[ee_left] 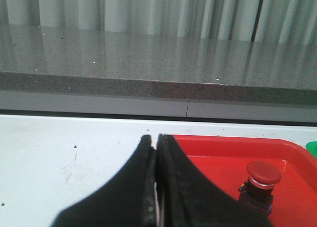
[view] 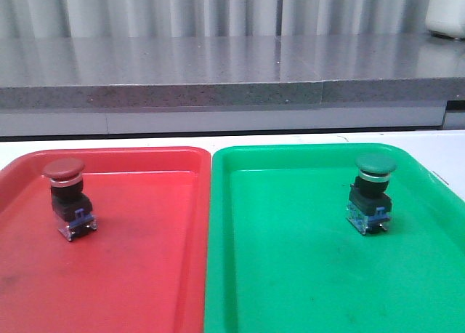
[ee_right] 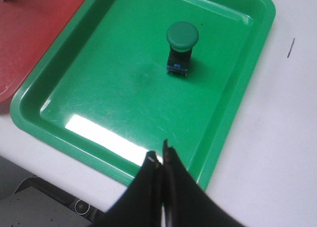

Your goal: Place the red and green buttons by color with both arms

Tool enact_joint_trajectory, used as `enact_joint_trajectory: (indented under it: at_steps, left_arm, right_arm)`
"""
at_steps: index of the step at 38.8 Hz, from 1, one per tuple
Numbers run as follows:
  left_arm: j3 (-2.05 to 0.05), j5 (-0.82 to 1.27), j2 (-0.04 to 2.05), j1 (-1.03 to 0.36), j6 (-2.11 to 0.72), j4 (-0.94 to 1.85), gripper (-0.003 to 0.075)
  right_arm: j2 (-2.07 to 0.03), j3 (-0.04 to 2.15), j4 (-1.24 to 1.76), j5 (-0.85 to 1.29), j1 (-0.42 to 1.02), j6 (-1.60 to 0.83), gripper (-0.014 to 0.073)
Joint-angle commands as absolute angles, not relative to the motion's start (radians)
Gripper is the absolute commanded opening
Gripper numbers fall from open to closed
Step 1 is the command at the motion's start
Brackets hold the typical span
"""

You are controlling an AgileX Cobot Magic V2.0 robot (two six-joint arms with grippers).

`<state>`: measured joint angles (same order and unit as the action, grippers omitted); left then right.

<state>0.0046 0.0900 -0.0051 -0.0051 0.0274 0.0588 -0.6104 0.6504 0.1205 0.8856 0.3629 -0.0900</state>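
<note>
We see a red tray (view: 145,275) on the left touching a green tray (view: 290,275) on the right, on a white table (ee_left: 59,147). The red button (view: 67,198) stands upright in the red tray's far left part, the green button (view: 372,193) upright toward the green tray's far right. Our left gripper (ee_left: 154,140) and right gripper (ee_right: 162,150) are both closed and empty, each apart from its button.

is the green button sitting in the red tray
No, the green button stands upright in the green tray; the red tray holds the red button.
</note>
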Motion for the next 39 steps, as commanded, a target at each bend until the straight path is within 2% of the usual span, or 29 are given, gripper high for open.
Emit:
enact_joint_trajectory:
  at_steps: [1, 30, 33, 39]
  left_arm:
    - [0.029, 0.013, -0.023, -0.004, 0.036, 0.068, -0.0020]
    - [0.029, 0.013, -0.023, -0.004, 0.036, 0.068, -0.0020]
    - [0.029, 0.013, -0.021, -0.004, 0.036, 0.068, -0.0020]
    - [0.029, 0.013, -0.021, -0.004, 0.036, 0.068, -0.0020]
  right_arm:
    - [-0.609, 0.677, 0.120, 0.835, 0.362, -0.095, -0.0069]
    - [-0.591, 0.674, 0.102, 0.822, 0.366, -0.096, -0.0069]
    - [-0.539, 0.644, 0.053, 0.766, 0.325, -0.096, -0.0069]
    - [-0.355, 0.481, 0.052, 0.500, 0.174, -0.096, -0.0069]
